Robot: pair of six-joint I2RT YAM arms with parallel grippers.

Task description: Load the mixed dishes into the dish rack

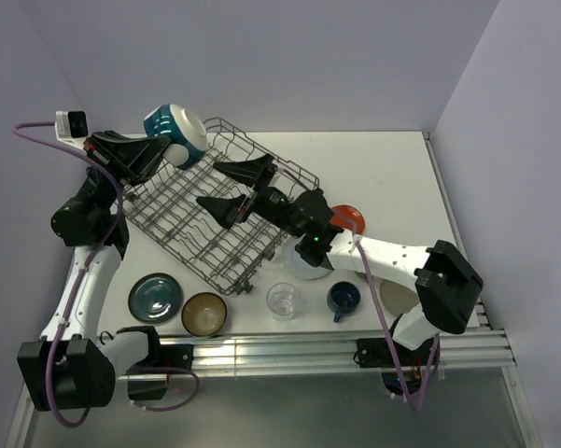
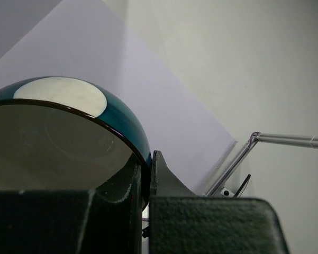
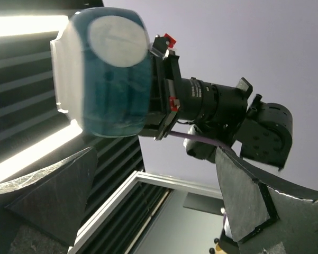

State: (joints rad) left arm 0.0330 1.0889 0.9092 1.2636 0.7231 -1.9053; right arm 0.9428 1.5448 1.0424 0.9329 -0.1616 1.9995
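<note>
My left gripper [image 1: 161, 147] is shut on the rim of a teal bowl with a white base [image 1: 177, 131], held in the air over the far left corner of the grey wire dish rack [image 1: 191, 233]. In the left wrist view the bowl [image 2: 69, 137] fills the left, its rim pinched between my fingers [image 2: 161, 177]. My right gripper [image 1: 231, 191] is open and empty, tilted upward above the rack's middle. In the right wrist view the teal bowl [image 3: 108, 74] shows above my open gripper [image 3: 159, 190].
On the table near the rack's front stand a teal plate [image 1: 155, 298], a gold-brown bowl [image 1: 204, 314], a clear glass [image 1: 281, 301], a blue cup [image 1: 343, 299], a red-orange plate [image 1: 347, 218] and a beige plate [image 1: 399, 297]. A pale plate [image 1: 303, 266] lies under my right arm.
</note>
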